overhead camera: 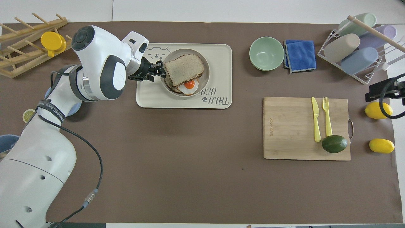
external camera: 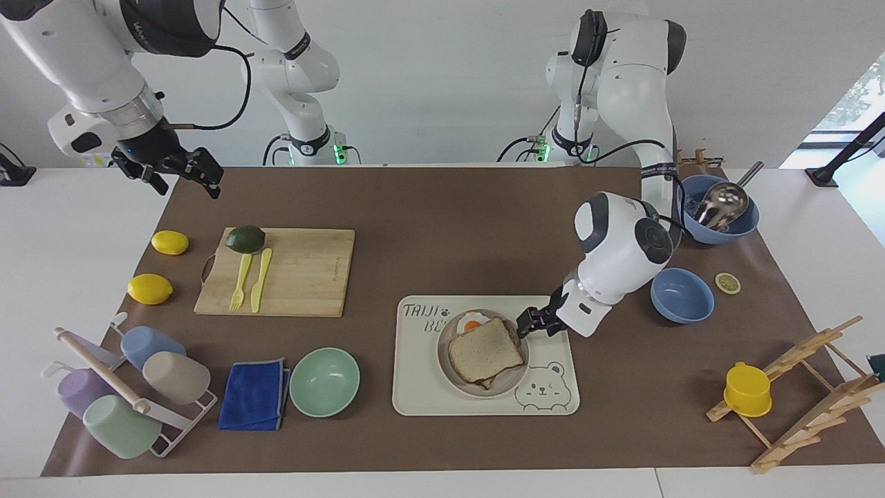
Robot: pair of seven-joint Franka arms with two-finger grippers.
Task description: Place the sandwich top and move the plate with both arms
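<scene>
— Left gripper point(external camera: 520, 327) first: we are seeing it low over the bear-print tray point(external camera: 553, 401), just beside the plate's rim, its fingers spread apart and holding nothing.

— Agreed. And the sandwich top point(external camera: 484, 349)?

— We are looking at a squarish slice of light brown bread with a darker crust, lying flat on the stack on the plate point(external camera: 513, 373). It is sitting a little askew, so the fried egg point(external camera: 471, 322) is peeking out at the edge nearer the robots (the orange yolk is showing in both views).

— How is it lying relative to the gripper?

— The slice's corner is close to the fingertips, toward the right arm's end of the table from them; whether they are touching it, we cannot tell.

— And the right gripper point(external camera: 181, 171)?

— It is waiting, raised over the table's edge at the right arm's end, above the lemons point(external camera: 170, 242). We are reading its fingers as spread too.
</scene>
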